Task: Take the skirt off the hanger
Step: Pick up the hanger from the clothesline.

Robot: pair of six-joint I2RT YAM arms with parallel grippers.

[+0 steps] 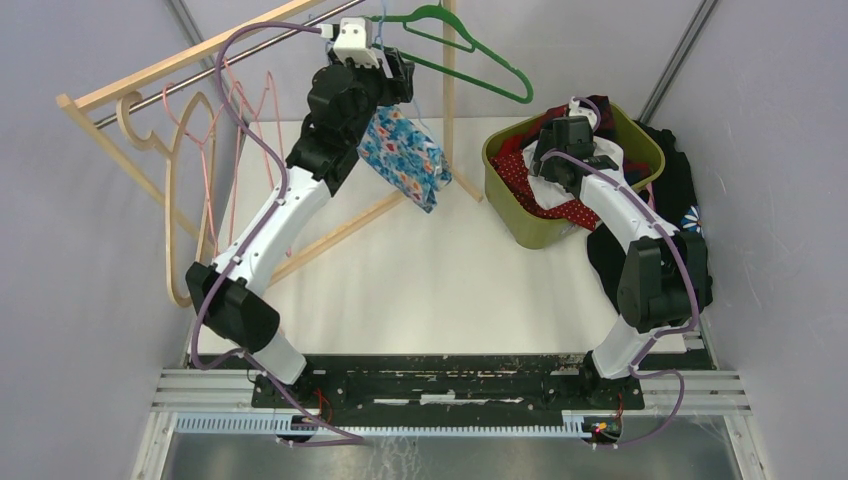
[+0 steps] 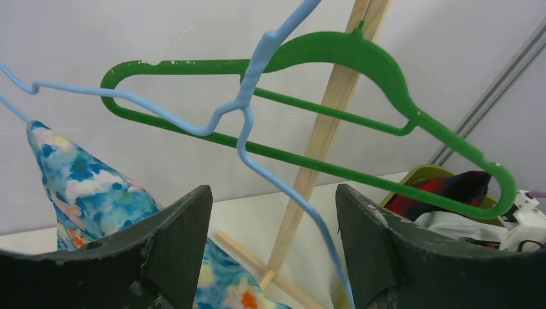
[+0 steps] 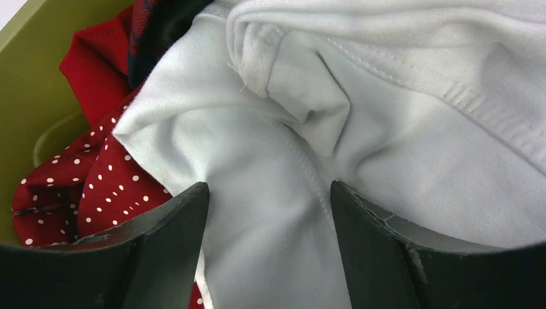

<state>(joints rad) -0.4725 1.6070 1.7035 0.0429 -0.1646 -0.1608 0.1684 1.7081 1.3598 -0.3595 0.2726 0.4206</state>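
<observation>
While left hand gapes, skirt drapes hanger.

The skirt hangs from a hanger just left of centre; right of it, a bin of clothes sits on the tabletop.

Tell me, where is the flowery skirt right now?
The skirt hangs left of centre in the top view, just under the left hand, off a blue hanger beside the wooden post.
</observation>
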